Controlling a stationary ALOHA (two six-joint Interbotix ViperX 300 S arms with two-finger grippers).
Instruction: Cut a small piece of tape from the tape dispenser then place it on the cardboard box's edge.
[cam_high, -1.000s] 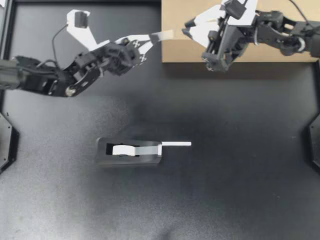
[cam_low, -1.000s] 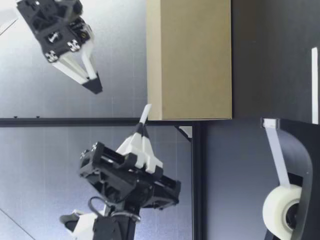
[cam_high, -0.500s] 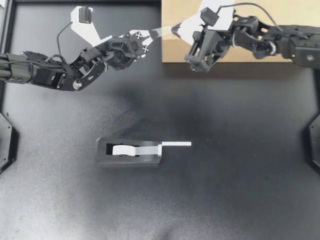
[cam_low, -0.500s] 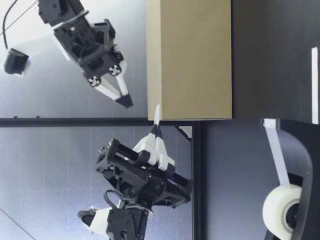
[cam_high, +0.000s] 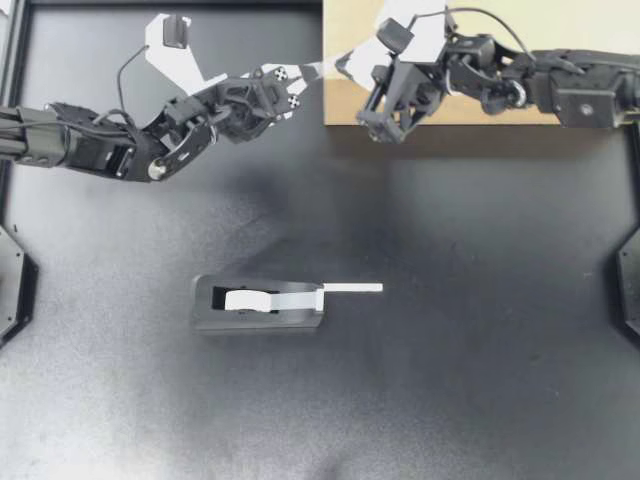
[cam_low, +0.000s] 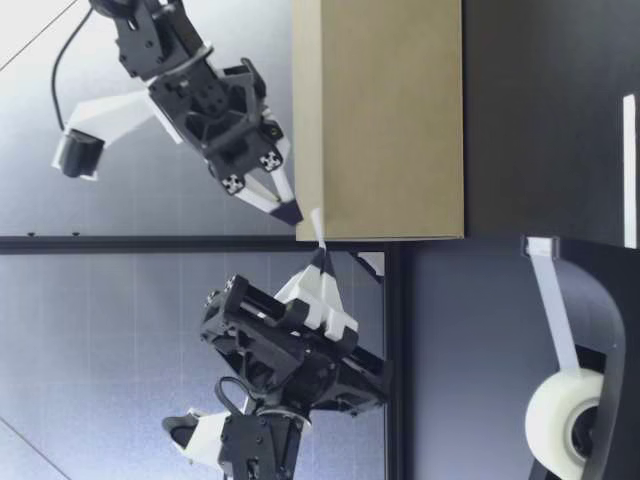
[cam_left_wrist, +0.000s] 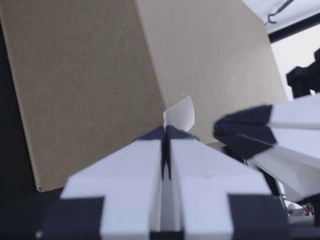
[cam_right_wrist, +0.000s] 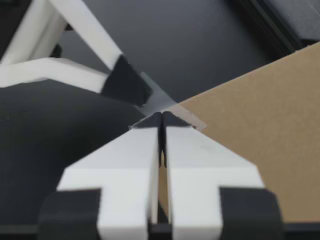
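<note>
1. Our left gripper (cam_high: 300, 74) pinches the tape piece (cam_high: 316, 70) at the left edge of the cardboard box (cam_high: 560, 105), which stands along the table (cam_high: 480, 300)'s back edge.
2. Our right gripper (cam_high: 342, 64), fingers pressed together, nears the tape's free end.
3. The tape dispenser (cam_high: 258, 305) sits mid-table.

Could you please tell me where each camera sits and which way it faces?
Top view: above the table, facing straight down; shows left claw, right claw, cardboard box, tape dispenser.
Low view: table height, facing across; both claws at the box.
Left wrist view: on that wrist, facing the box along its shut claw.
Right wrist view: likewise, right wrist.
Shared: all show the box.
</note>
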